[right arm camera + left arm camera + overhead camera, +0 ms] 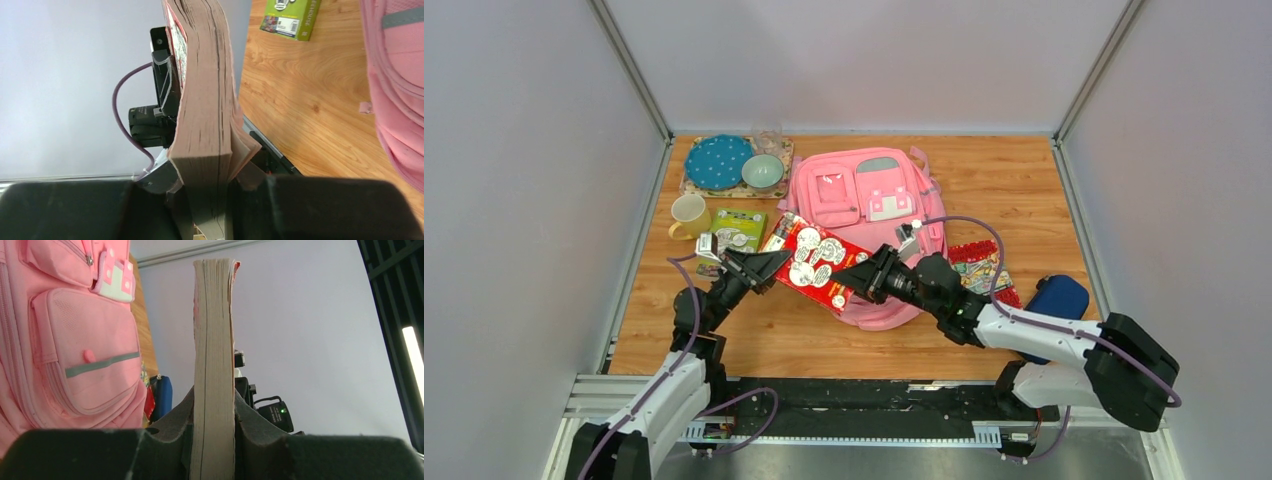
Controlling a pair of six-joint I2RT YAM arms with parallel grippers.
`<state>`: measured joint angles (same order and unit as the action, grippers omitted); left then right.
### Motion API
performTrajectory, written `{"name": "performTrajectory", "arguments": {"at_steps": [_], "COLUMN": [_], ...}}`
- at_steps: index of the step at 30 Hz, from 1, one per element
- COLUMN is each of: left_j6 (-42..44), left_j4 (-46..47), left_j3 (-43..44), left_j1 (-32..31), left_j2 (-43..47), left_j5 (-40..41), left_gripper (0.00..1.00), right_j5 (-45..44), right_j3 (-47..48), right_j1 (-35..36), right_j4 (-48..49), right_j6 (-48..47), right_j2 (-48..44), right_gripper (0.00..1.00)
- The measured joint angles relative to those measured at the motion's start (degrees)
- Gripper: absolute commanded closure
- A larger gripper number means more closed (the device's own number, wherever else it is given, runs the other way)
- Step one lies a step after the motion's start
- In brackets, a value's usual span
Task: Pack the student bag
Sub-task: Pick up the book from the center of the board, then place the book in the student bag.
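Note:
The pink student bag (869, 195) lies flat at the middle back of the table, pockets up. A thick red book (816, 262) hangs in the air just in front of it, held at both ends. My left gripper (769, 266) is shut on the book's left end; in the left wrist view the page edge (214, 365) stands upright between the pads, the bag (85, 355) to its left. My right gripper (856, 275) is shut on the other end; in the right wrist view the book (205, 100) sits in the jaws with a few pages splayed, the bag (400, 85) at right.
A green book (736, 230) and a yellow mug (688, 215) lie left of the bag. Behind them, a placemat carries a blue dotted plate (719, 162) and a green bowl (763, 172). A red patterned booklet (979, 265) and a dark blue case (1056, 298) sit at right.

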<state>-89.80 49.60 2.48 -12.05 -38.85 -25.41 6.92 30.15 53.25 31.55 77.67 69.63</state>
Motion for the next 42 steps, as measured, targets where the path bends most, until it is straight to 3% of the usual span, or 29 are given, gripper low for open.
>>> {"name": "performTrajectory", "arguments": {"at_steps": [3, 5, 9, 11, 16, 22, 32, 42], "left_j6": [2.14, 7.08, 23.17, 30.40, 47.71, 66.12, 89.66, 99.45], "left_j4": [-2.21, -8.59, -30.42, -37.09, -49.42, -60.94, -68.70, -68.57], "left_j3": [0.11, 1.44, 13.09, 18.21, 29.35, 44.33, 59.63, 62.73], "left_j1": [-0.35, -0.70, -4.22, -6.27, -16.52, -32.41, -42.23, -43.65], "left_j2": [-0.68, -1.29, -4.42, -5.01, -10.78, -28.26, -47.50, -54.93], "left_j5": [-1.68, -3.80, -4.15, -3.58, 1.42, 10.99, 22.77, 28.46], "left_gripper": [0.37, 0.23, 0.23, 0.22, 0.21, 0.21, 0.20, 0.23], "right_j5": [-1.20, -3.23, -12.79, -17.42, -28.70, -41.05, -47.78, -47.82], "right_j3": [0.00, 0.02, 2.03, 3.50, 6.51, 10.93, 16.72, 16.81], "right_j1": [0.52, 0.63, 0.17, 0.17, 0.07, -0.09, -0.09, -0.09], "right_j4": [-4.15, -9.70, -28.35, -36.50, -54.62, -75.23, -89.94, -92.91], "right_j6": [-1.55, -3.37, -8.11, -10.03, -13.51, -14.12, -14.49, -14.08], "right_j2": [-2.75, -6.73, -17.14, -21.97, -33.70, -42.18, -48.41, -50.97], "right_gripper": [1.00, 1.00, 1.00, 1.00, 1.00, 1.00, 1.00, 1.00]}}
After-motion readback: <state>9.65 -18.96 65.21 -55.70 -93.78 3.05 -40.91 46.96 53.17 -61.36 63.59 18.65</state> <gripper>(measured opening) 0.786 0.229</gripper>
